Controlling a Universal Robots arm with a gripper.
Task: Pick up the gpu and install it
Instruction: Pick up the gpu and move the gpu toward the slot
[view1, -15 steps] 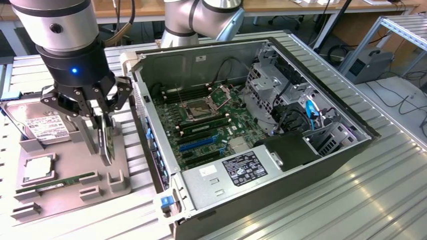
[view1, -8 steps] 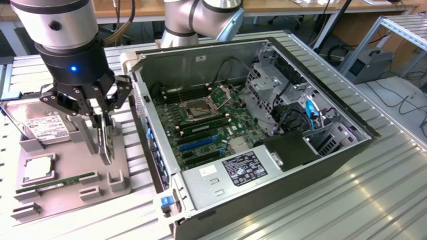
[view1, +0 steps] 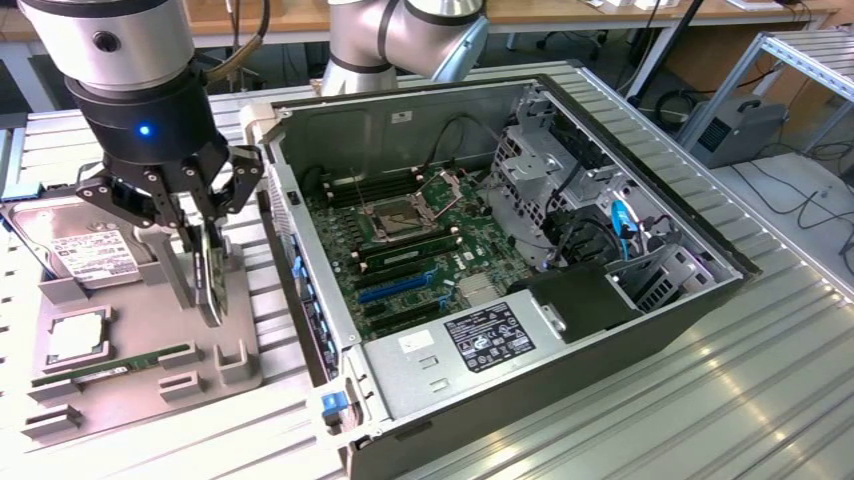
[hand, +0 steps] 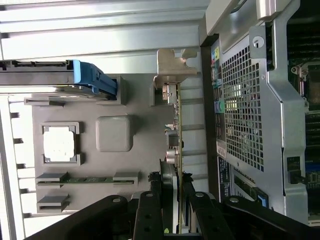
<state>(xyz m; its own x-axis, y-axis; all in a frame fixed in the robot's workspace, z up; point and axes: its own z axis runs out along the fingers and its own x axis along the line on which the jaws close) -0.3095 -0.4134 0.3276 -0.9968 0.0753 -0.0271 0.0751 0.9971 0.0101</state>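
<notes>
While the arm hangs over the parts tray, the pick-up step is judged in hand; nothing sits in the case's expansion slots.

Exterior view:
- Gripper (view1: 200, 258): over the grey parts tray (view1: 127, 410) at the exterior view's left, its claw clamped on the gpu (view1: 211, 295).
- Gpu: held upright above the tray, just left of the open computer case (view1: 400, 385).
- Hard drive (view1: 78, 255), processor (view1: 78, 338) and memory stick (view1: 114, 368): lying in their own tray pockets.
- Motherboard (view1: 414, 260): exposed inside the case.

Wrist view:
- Gpu (hand: 178, 130): seen edge-on between the black fingers (hand: 150, 210), its metal bracket (hand: 172, 65) at the far end.
- Case rear grille (hand: 242, 110): just beside the card.

Judgement: the next move calls for a square, firm hold and a straight path, as the card hangs upright close to the case wall.

Hidden or unclear: the card's lower edge is hard to make out, so it cannot be told whether it is fully clear of its holder.
</notes>
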